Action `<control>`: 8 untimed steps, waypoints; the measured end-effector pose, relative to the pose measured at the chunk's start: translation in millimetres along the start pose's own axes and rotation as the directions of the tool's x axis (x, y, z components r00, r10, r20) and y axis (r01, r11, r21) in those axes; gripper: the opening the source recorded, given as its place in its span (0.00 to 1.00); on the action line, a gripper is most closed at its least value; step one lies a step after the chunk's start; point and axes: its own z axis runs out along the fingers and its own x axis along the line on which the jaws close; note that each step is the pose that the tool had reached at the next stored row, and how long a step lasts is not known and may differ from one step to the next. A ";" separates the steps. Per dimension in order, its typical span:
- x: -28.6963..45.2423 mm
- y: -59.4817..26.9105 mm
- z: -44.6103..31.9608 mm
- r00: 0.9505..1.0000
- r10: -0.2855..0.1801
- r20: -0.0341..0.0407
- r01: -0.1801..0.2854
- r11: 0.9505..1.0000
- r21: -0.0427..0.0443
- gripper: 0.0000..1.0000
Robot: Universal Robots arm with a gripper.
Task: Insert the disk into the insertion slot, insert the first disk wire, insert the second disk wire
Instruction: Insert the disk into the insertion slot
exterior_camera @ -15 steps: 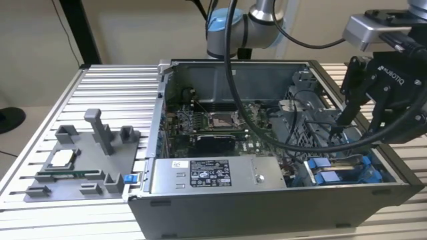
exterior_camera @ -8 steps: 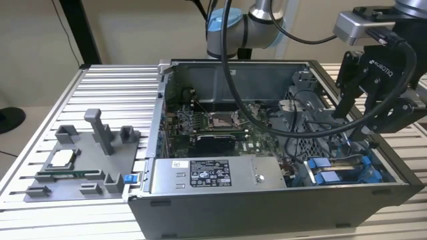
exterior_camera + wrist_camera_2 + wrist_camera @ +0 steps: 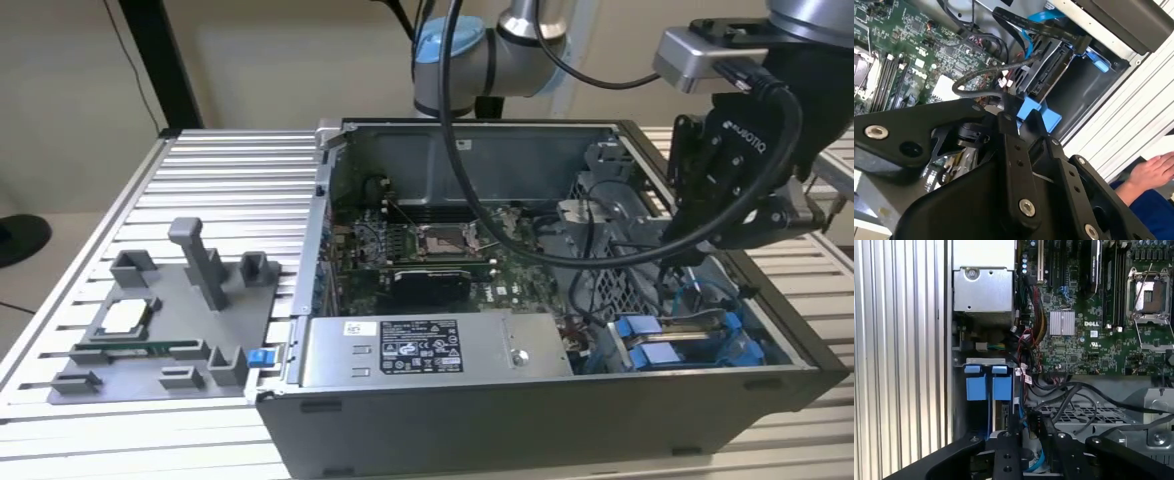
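Green motherboard (image 3: 400, 262), grey power-supply box (image 3: 427, 352), grey fixture plate (image 3: 184, 326)

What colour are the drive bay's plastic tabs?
The tabs are bright blue, clearest in the first wrist view.

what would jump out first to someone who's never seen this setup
The open computer case on the slatted table, its green motherboard bare in the middle, draws the eye first. Next comes the bright blue plastic of the insertion slot in the case's near corner at the exterior view's right, with the black claw hanging above it. In the second wrist view a person's hand shows beyond the case.
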 end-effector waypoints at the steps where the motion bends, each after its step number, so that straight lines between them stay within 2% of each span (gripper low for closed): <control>1: -0.5 0.0 0.7 1.000 0.000 0.000 0.000 1.000 -0.001 1.00; 5: -1.5 -0.1 3.3 1.000 0.000 0.000 0.000 1.000 -0.001 1.00; 6: -1.6 -0.1 3.7 1.000 0.000 0.000 0.000 1.000 -0.001 0.00; 8: -1.9 -0.1 4.4 1.000 0.000 0.000 0.000 1.000 -0.001 0.00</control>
